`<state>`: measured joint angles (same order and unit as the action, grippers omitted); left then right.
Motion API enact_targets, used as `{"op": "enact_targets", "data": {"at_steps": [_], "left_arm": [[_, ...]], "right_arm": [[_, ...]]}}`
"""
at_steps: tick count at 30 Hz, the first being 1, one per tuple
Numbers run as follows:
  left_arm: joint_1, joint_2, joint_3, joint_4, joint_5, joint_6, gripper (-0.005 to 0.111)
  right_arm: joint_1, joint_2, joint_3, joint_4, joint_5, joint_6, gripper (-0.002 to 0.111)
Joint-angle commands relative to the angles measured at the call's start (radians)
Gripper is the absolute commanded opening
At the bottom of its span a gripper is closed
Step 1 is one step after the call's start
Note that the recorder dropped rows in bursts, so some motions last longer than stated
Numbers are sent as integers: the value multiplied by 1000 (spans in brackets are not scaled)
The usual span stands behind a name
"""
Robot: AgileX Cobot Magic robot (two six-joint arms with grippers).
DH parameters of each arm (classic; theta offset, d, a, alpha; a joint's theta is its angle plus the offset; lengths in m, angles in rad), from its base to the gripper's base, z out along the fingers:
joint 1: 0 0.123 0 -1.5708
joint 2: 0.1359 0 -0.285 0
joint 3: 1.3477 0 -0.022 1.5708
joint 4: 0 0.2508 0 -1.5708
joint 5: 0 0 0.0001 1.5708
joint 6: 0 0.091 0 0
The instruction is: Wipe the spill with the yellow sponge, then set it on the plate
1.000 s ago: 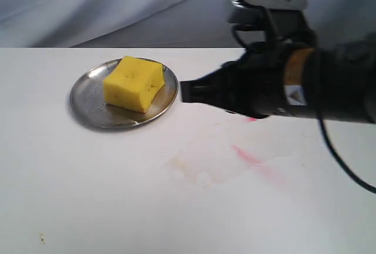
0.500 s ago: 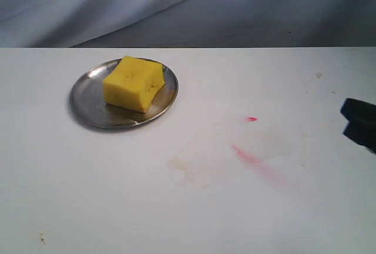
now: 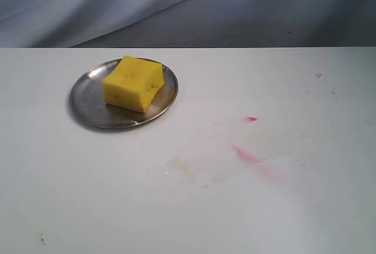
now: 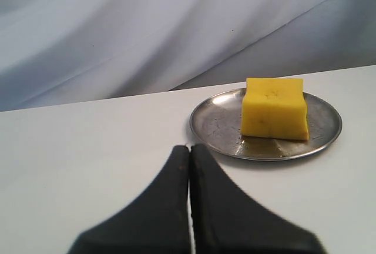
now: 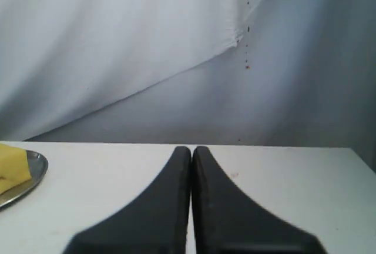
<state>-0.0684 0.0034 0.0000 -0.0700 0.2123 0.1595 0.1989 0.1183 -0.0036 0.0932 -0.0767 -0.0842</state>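
The yellow sponge (image 3: 134,83) rests on the silver plate (image 3: 88,101) at the table's left rear; the left wrist view shows the same sponge (image 4: 275,108) and plate (image 4: 214,124). No coin-sized tan blob shows; only a faint pale smear (image 3: 202,163) lies at the table's middle. Neither arm appears in the exterior view. My left gripper (image 4: 190,148) is shut and empty, short of the plate. My right gripper (image 5: 191,149) is shut and empty, with the plate's edge (image 5: 32,174) and a corner of the sponge (image 5: 12,163) off to one side.
A pink-red streak (image 3: 249,157) and a red dot (image 3: 251,119) mark the white table right of the smear. Grey-white cloth (image 3: 176,7) hangs behind the table's far edge. A small dark speck (image 3: 42,239) lies near the front left.
The right arm, beside the plate one second ago, pulled back to the right and has left the exterior view. Sponge and plate have not moved.
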Motion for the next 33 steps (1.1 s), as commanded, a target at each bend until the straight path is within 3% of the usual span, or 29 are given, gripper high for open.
{"op": "enact_targets", "data": {"at_steps": [1,10,19,33], "left_arm": [[-1,-3,0,1,-7,0,0],[-1,-3,0,1,-7,0,0],[-1,-3,0,1,-7,0,0],[-1,-3,0,1,-7,0,0]], "right_arm": [[-50,-118,4,-15,122,-22,0],[-48,-118,4,21,173,-110,0],[-48,-118,4,-143,176,112,0],[-48,-118,4,-131,194,115,0]]}}
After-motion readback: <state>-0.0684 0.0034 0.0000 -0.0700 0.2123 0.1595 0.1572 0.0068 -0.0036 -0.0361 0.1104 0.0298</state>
